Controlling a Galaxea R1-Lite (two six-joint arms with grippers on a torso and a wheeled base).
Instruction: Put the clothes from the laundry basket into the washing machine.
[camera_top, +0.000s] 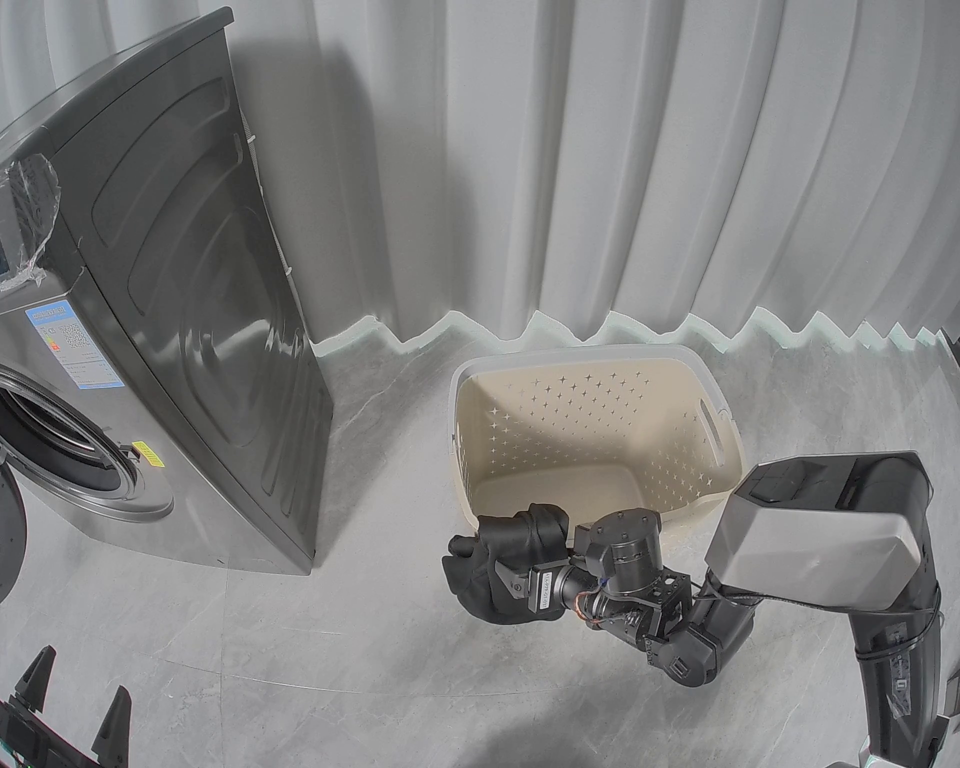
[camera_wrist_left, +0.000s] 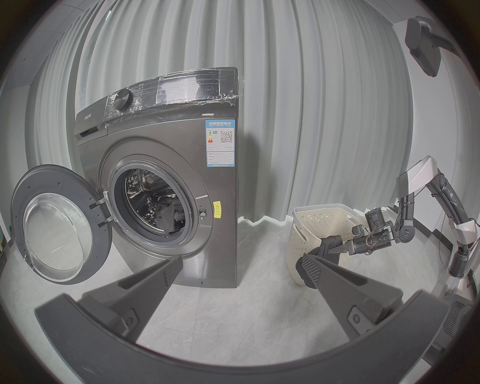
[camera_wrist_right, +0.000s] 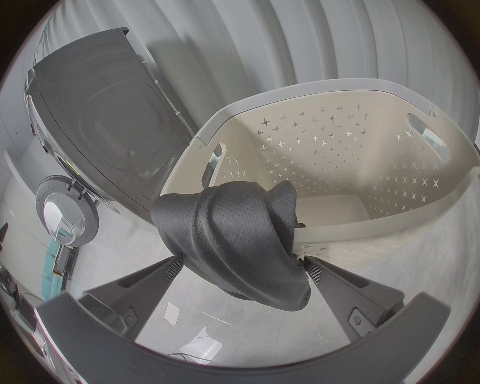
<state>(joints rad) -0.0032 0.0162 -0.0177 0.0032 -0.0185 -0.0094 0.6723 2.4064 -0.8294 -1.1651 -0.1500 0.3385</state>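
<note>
Count: one dark garment (camera_wrist_right: 235, 235) between right gripper's open fingers, over the rim of one laundry basket (camera_top: 590, 352). One washing machine (camera_top: 190, 300), door (camera_wrist_left: 60, 225) open; second garment (camera_wrist_left: 167, 217) inside. Left gripper (camera_wrist_left: 240, 266) spread wide.

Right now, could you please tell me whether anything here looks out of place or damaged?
Only the washing machine stands out: crinkled plastic film covers its control panel, like leftover packaging. The dark garment hangs between the right pincer's open fingers.

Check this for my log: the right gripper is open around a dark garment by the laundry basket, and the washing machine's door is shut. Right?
One slip: the left wrist view shows the door of the washing machine swung open. The rest stands: the right gripper is open around a dark garment by the laundry basket.
</note>
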